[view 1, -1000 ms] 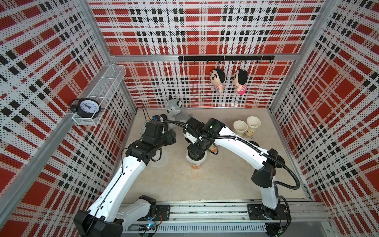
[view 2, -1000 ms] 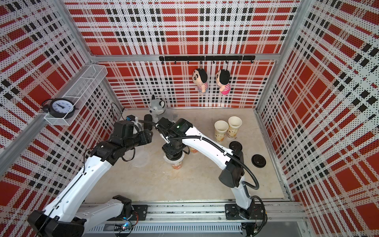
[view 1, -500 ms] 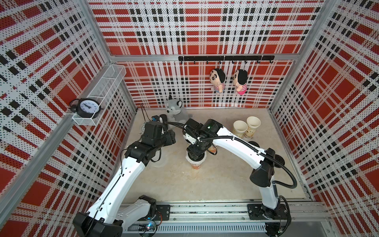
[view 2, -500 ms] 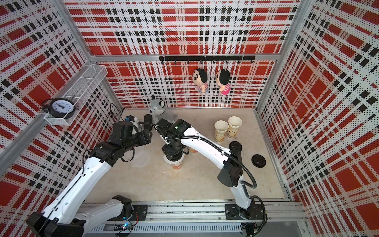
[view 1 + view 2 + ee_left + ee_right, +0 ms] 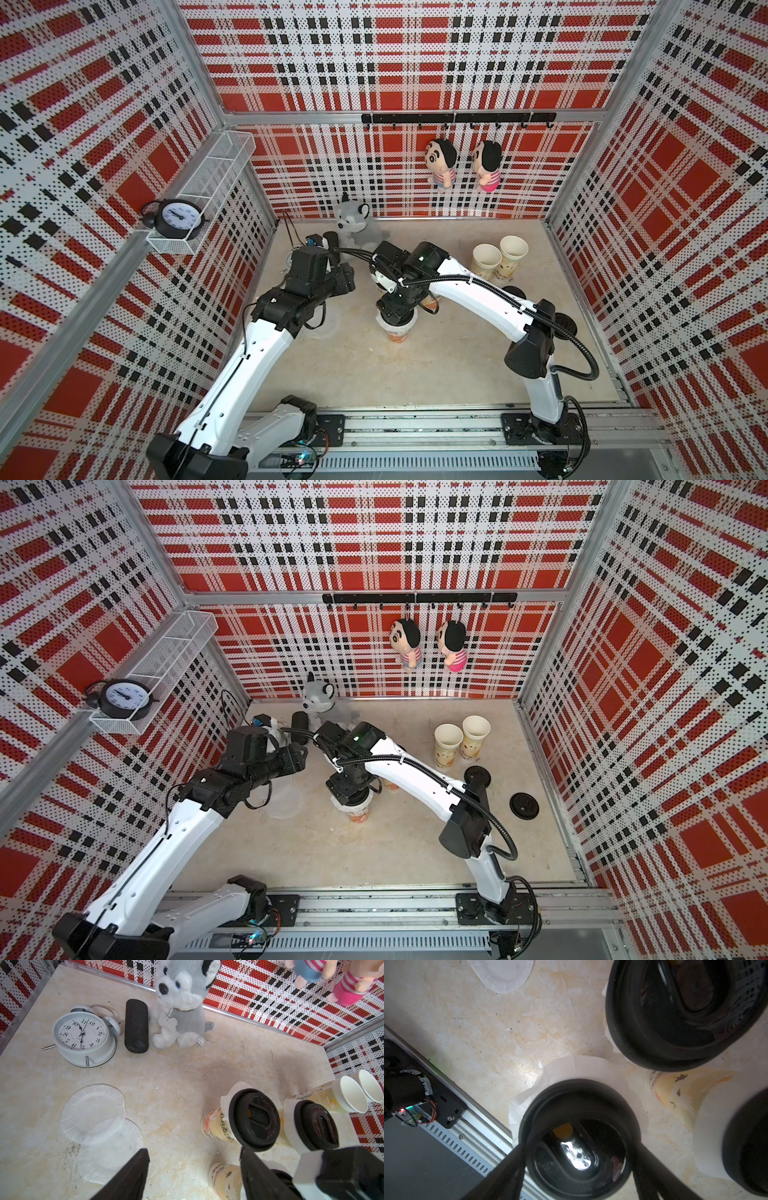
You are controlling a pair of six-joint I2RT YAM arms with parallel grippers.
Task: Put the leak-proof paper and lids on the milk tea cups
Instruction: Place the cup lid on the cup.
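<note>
My right gripper [image 5: 578,1147] hangs straight above the front milk tea cup [image 5: 400,334], open, its fingers straddling the black lid [image 5: 579,1136] that sits on it. Leak-proof paper [image 5: 571,1068] sticks out all round under that lid. Two more lidded milk tea cups [image 5: 216,1126] [image 5: 291,1118] stand just behind, also with paper under the lids. At the back right stand two uncovered cups [image 5: 486,259] [image 5: 513,251]. Two loose paper sheets [image 5: 92,1111] [image 5: 112,1151] overlap on the table, to the left. My left gripper [image 5: 194,1172] hovers open and empty between the sheets and the cups.
A white alarm clock [image 5: 83,1039], a black case [image 5: 136,1026] and a husky plush [image 5: 182,1001] stand at the back left. Two loose black lids [image 5: 477,776] [image 5: 524,806] lie at the right. The metal rail [image 5: 415,432] runs along the front edge.
My right gripper's fingers have spread apart round the black lid on the front cup. The left arm has stayed where it was.
</note>
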